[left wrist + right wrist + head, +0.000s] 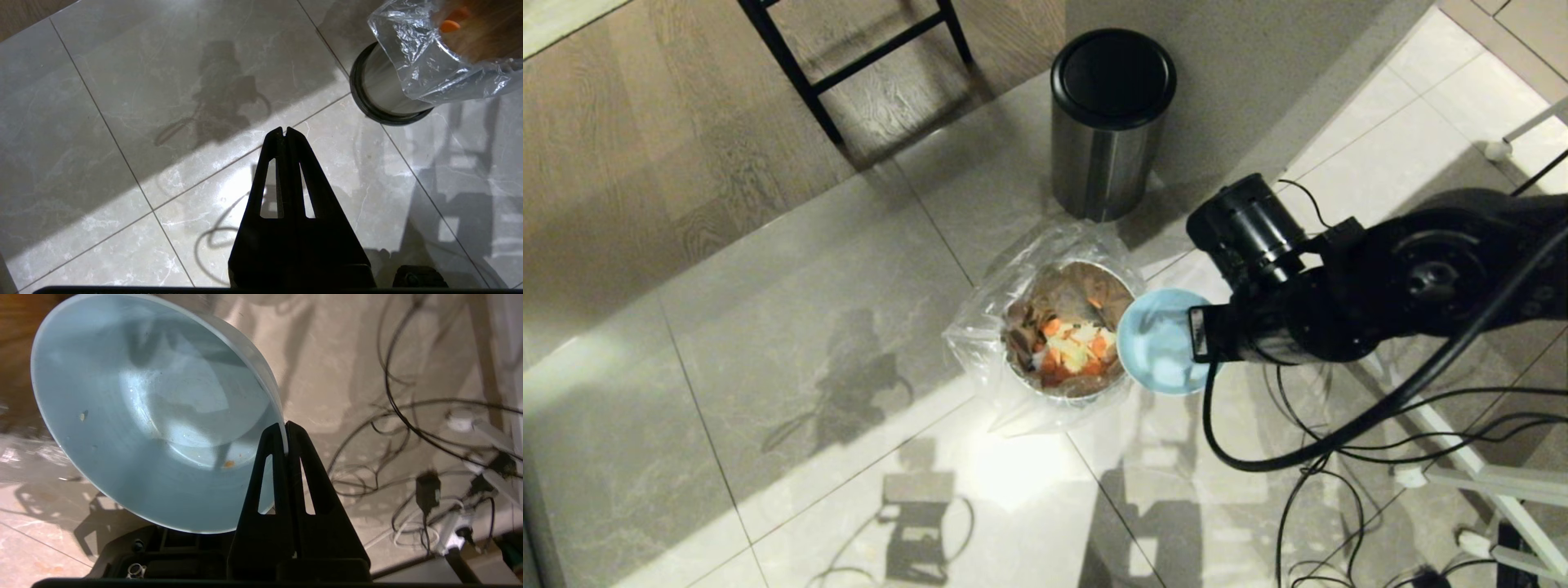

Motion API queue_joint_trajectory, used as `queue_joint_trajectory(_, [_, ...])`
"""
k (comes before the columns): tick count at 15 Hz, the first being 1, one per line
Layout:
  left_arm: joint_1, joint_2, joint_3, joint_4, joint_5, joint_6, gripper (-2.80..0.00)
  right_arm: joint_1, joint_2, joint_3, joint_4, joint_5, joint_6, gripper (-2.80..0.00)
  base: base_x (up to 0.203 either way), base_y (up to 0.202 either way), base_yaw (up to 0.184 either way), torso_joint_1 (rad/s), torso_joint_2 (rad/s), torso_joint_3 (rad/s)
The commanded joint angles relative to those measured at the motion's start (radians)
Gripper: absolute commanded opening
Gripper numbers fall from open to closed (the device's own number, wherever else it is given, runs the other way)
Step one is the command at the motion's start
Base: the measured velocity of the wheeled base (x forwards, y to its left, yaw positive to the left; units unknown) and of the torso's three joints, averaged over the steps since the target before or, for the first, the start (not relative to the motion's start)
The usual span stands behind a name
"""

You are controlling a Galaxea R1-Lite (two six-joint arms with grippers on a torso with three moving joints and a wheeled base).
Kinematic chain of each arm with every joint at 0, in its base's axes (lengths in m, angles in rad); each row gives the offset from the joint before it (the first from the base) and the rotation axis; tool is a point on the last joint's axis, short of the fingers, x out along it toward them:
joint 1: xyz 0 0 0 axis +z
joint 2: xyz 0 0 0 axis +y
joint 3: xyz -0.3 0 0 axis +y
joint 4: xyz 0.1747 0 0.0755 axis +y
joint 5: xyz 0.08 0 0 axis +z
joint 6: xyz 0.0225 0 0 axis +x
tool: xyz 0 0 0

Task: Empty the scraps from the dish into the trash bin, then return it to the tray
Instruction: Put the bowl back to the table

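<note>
Beside a lidded steel bin [1112, 122] on the floor, the bag-lined trash bin [1068, 329] is seen loaded with scraps [1073, 349], the nearly clean dish [1162, 343] is held tilted at its edge, rim clamped tight by the right pincer [285, 428], and the left pincer [284, 132] is kept closed on nothing.

Scraps [1068, 347] in trash bin [1072, 390]

The right arm [1405, 286] is matte black with rounded cylindrical joints, and thin black cables loop from it. Each gripper, left gripper [284, 132] and right gripper [284, 426], has flat black tapering fingers with long slots.
</note>
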Motion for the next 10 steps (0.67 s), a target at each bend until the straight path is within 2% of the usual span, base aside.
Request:
queue_joint_trajectory(1, [0.0,0.001,0.0,0.0,0.0,-0.001,-2.8,-0.022,-0.035,0.039,-0.002,-0.004,0.004,-2.8,0.0,0.0,0.0,0.0,0.0,0.0])
queue_joint_trajectory(3, [0.0,0.001,0.0,0.0,0.0,-0.001,-2.8,-0.063,-0.035,0.036,-0.015,-0.006,-0.006,-2.8,0.0,0.0,0.0,0.0,0.0,0.0])
queue_joint_trajectory(8, [0.0,0.0,0.0,0.0,0.0,-0.001,-2.8,-0.163,-0.05,0.052,-0.192,-0.001,-0.249,-2.8,0.0,0.0,0.0,0.0,0.0,0.0])
queue_joint_trajectory(10, [0.0,0.001,0.0,0.0,0.0,-0.001,-2.8,-0.181,-0.056,0.096,-0.275,0.001,-0.307,-2.8,0.0,0.0,0.0,0.0,0.0,0.0])
